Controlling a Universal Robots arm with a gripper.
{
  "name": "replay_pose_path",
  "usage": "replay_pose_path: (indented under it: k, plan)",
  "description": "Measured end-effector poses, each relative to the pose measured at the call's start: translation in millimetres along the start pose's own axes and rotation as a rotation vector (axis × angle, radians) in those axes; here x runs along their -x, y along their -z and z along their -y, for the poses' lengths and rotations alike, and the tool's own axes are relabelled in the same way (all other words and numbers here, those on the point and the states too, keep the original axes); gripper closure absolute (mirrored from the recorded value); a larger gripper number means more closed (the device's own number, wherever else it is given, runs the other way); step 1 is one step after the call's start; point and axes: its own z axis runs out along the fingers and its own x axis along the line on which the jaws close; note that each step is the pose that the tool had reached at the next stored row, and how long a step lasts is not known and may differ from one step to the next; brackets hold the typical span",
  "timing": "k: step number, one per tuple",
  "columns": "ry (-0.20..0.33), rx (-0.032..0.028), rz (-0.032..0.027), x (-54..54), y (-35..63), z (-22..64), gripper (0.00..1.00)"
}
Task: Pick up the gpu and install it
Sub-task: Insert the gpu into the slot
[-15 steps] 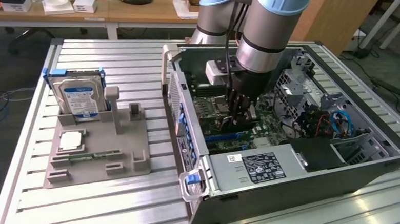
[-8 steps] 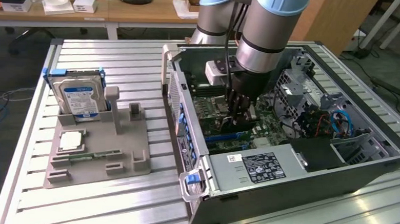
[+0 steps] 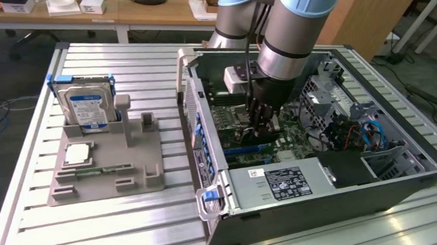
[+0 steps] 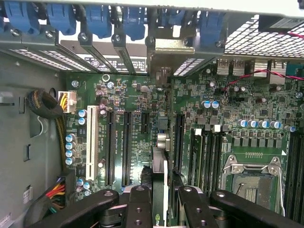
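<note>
My gripper (image 3: 258, 127) reaches down into the open computer case (image 3: 418, 166), just above the green motherboard (image 4: 237, 104). It is shut on the gpu (image 4: 159, 166), a thin dark card seen edge-on between the black fingers (image 4: 140, 204). The card runs from the gripper (image 4: 161, 202) toward the rear slot openings, and its silvery bracket (image 4: 164, 52) sits among the blue slot clips. It stands upright over the board, in line with the long black expansion slots (image 4: 127, 147). Whether its lower edge sits in a slot is hidden.
A grey holder (image 3: 103, 178) on the slatted table, at the exterior view's left, carries a silver hard drive (image 3: 84, 107), a square chip (image 3: 77, 154) and a green memory stick (image 3: 100, 171). The power supply (image 3: 290, 182), drive cage (image 3: 332, 100) and cables (image 3: 371, 136) crowd the case.
</note>
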Motion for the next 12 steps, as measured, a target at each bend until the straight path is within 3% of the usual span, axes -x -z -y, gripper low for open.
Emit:
replay_pose_path:
  k: [12]
  plan:
    - [0.0, -0.0002, -0.0001, -0.2, -3.7, -1.7, 0.74]
